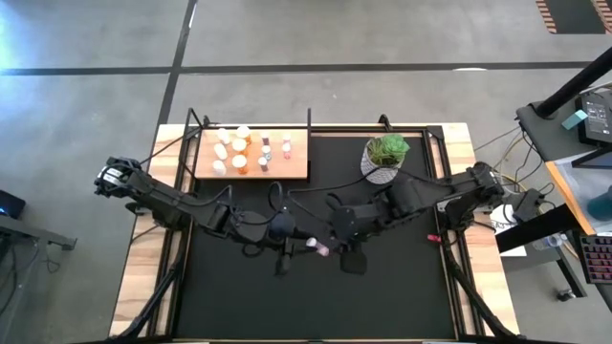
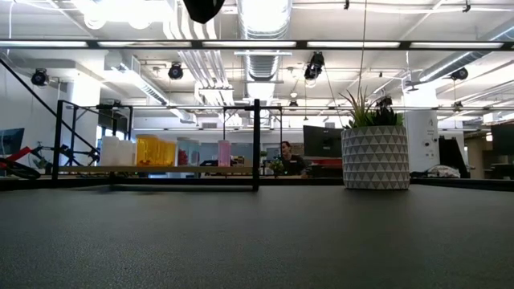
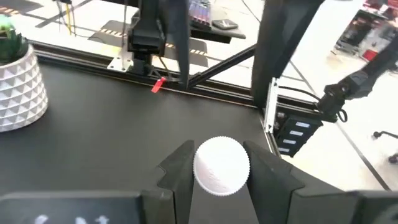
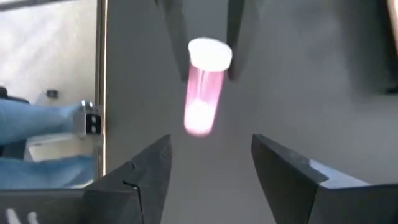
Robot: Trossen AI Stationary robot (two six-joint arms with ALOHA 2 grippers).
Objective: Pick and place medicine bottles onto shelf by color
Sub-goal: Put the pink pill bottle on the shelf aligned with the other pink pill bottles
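We find the left hand point(image 3: 217, 177) pinching the pink bottle point(image 4: 204, 87); right hand point(image 4: 208, 165) spread. Withdraw right before carrying to shelf point(image 1: 296, 164).

Bright ceiling lights point(image 2: 120, 10) glare; right wrist view blurred.

Pink bottle point(image 4: 202, 102) with white cap point(image 3: 221, 165); black tabletop point(image 1: 316, 296); white triangle-patterned pot point(image 2: 375, 157); pale tan shelf point(image 1: 298, 155).

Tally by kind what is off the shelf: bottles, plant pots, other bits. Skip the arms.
Pink bottle, in the left gripper: 1
Plant pot: 1
Small red piece at the mat's edge: 1
Total: 3
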